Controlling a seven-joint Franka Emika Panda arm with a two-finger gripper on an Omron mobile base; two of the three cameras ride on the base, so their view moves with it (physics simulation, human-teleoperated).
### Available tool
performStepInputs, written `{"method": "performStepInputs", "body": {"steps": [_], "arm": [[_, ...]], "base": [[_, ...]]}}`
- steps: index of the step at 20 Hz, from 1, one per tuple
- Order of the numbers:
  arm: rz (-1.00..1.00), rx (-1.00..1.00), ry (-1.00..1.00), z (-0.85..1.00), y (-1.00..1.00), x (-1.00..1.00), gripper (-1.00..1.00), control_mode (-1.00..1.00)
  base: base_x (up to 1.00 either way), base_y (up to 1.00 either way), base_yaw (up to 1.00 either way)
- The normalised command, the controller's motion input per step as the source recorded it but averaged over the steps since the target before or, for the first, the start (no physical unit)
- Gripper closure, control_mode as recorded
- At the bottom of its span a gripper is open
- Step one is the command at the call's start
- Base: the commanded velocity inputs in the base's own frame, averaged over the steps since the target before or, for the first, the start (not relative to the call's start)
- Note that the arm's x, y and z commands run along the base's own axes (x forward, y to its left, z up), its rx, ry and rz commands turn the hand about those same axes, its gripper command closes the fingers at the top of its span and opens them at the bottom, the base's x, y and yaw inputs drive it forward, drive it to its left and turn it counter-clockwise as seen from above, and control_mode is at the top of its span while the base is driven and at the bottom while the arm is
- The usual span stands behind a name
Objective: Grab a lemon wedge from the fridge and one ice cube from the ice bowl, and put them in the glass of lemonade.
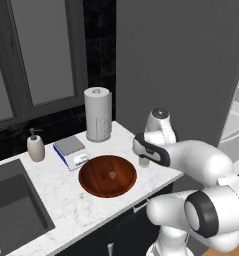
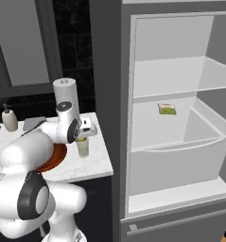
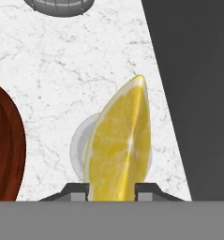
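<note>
Hand view alone reveals claw pinching lemon wedge above glass.

Kitchen: sink, fridge, countertop.

A white marble counter is running across the lower left of the left base view. Sitting on it are a soap dispenser at the left, a paper-towel roll at top centre, a flat grey, white and blue object, the bowl at centre, and the glass near the counter's right edge.
</note>
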Motion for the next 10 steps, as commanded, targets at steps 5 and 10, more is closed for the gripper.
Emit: {"method": "performStepInputs", "body": {"steps": [5,10], "arm": [[0.0,0.0,0.02,0.03,0.0,0.02,1.0,-1.0],[0.0,0.0,0.0,0.0,0.0,0.0,1.0,-1.0]], "base": [[0.0,0.0,0.0],[0.0,0.0,0.0]]}}
